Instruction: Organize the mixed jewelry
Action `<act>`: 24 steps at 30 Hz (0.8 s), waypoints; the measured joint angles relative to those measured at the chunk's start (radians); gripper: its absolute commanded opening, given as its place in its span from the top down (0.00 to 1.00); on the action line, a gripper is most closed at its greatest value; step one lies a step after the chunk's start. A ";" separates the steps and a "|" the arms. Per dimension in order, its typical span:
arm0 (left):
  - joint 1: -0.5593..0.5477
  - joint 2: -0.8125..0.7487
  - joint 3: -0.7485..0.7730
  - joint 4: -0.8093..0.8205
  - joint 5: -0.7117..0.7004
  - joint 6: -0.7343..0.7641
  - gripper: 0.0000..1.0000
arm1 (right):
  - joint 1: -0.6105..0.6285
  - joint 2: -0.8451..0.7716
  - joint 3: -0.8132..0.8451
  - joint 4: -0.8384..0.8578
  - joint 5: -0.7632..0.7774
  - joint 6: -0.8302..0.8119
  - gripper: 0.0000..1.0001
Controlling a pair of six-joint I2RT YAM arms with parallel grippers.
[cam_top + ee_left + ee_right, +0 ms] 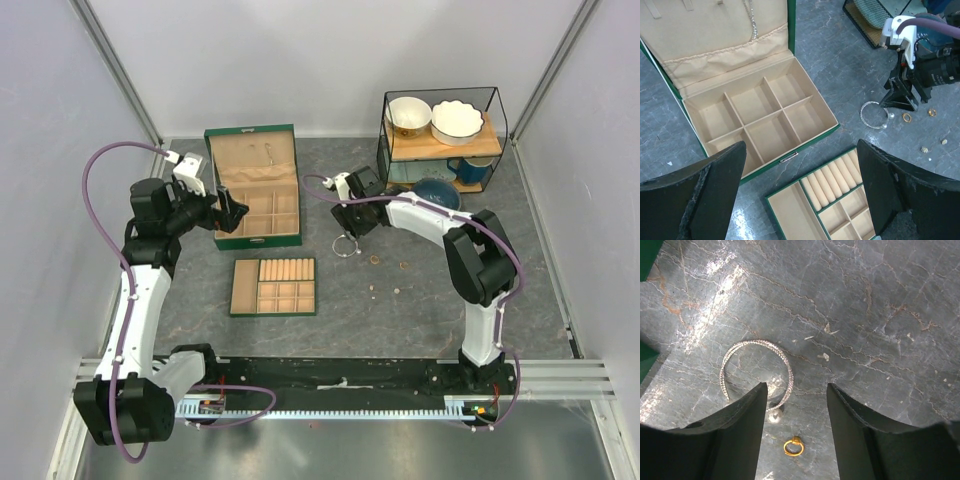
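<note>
Near the middle of the desk (420, 310) the thin wire bangle (756, 342) lies flat, likely light, springy and slippery, best pinched across its wire; right jaws stand part-open astride its rim, left jaws wide apart.

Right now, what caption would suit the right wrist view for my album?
Right tool, jaws apart, over the silvery bangle, a small gold ring nearby on the table.

No legible text, label or number — on anything.
</note>
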 measured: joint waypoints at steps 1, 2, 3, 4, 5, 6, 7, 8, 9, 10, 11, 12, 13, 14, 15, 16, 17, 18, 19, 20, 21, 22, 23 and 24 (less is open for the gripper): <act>0.000 0.000 -0.001 0.000 0.000 0.000 0.01 | 0.002 0.005 0.000 0.002 0.000 0.000 0.43; 0.000 0.000 -0.002 0.000 0.000 0.000 0.01 | 0.004 0.010 0.000 0.004 0.000 0.000 0.44; 0.000 0.000 -0.002 0.000 0.000 0.000 0.01 | 0.006 0.017 0.000 0.004 0.000 0.000 0.45; 0.000 0.000 -0.003 0.001 0.000 0.000 0.01 | 0.008 0.023 0.000 0.004 0.000 0.000 0.46; 0.000 0.000 -0.003 0.001 0.000 0.000 0.01 | 0.009 0.029 0.000 0.005 0.000 0.000 0.47; 0.000 0.000 -0.003 0.001 0.000 0.000 0.01 | 0.011 0.034 0.000 0.005 0.000 0.000 0.47; 0.000 0.000 -0.003 0.001 0.000 0.000 0.01 | 0.011 0.039 0.000 0.005 0.000 0.000 0.47; 0.000 0.000 -0.003 0.001 0.000 0.001 0.01 | 0.011 0.042 0.000 0.005 0.000 0.000 0.47; 0.000 0.000 -0.003 0.003 0.000 0.001 0.01 | 0.013 0.044 0.000 0.005 0.000 0.000 0.47; 0.000 0.000 -0.003 0.003 0.000 0.001 0.01 | 0.014 0.045 0.000 0.006 0.000 0.000 0.48; 0.000 0.000 -0.003 0.004 0.000 0.002 0.01 | 0.015 0.045 0.000 0.006 0.000 0.000 0.48; 0.000 0.000 -0.004 0.005 0.001 0.003 0.01 | 0.015 0.045 0.000 0.007 0.000 0.000 0.48; 0.000 0.000 -0.005 0.008 0.001 0.005 0.01 | 0.015 0.045 0.000 0.008 0.000 0.000 0.48; 0.000 0.000 -0.007 0.009 0.001 0.005 0.01 | 0.015 0.045 0.000 0.009 0.000 0.000 0.50; 0.000 0.000 -0.011 0.009 0.001 0.006 0.01 | 0.015 0.045 0.000 0.010 0.000 0.000 0.51; 0.000 0.000 -0.014 0.008 0.001 0.007 0.01 | 0.015 0.046 0.000 0.010 0.001 0.000 0.52; 0.000 0.000 -0.019 0.008 0.001 0.008 0.01 | 0.015 0.047 0.000 0.010 0.001 0.000 0.53; 0.000 0.000 -0.020 0.006 0.001 0.008 0.01 | 0.015 0.050 0.000 0.011 0.000 0.000 0.54; 0.000 0.000 -0.020 0.007 0.001 0.009 0.01 | 0.015 0.054 0.000 0.011 0.000 -0.001 0.56; 0.000 0.000 -0.020 0.008 0.001 0.010 0.01 | 0.015 0.060 0.000 0.012 0.000 0.000 0.57; 0.000 0.000 -0.020 0.008 0.001 0.010 0.01 | 0.015 0.065 0.000 0.013 0.000 -0.001 0.58; 0.000 -0.001 -0.020 0.008 0.001 0.011 0.01 | 0.015 0.070 -0.001 0.013 0.000 0.000 0.60; 0.000 -0.001 -0.020 0.008 0.001 0.011 0.01 | 0.015 0.076 -0.001 0.014 0.000 0.000 0.60; 0.000 -0.001 -0.020 0.008 0.001 0.011 0.01 | 0.015 0.078 -0.001 0.018 0.000 0.001 0.61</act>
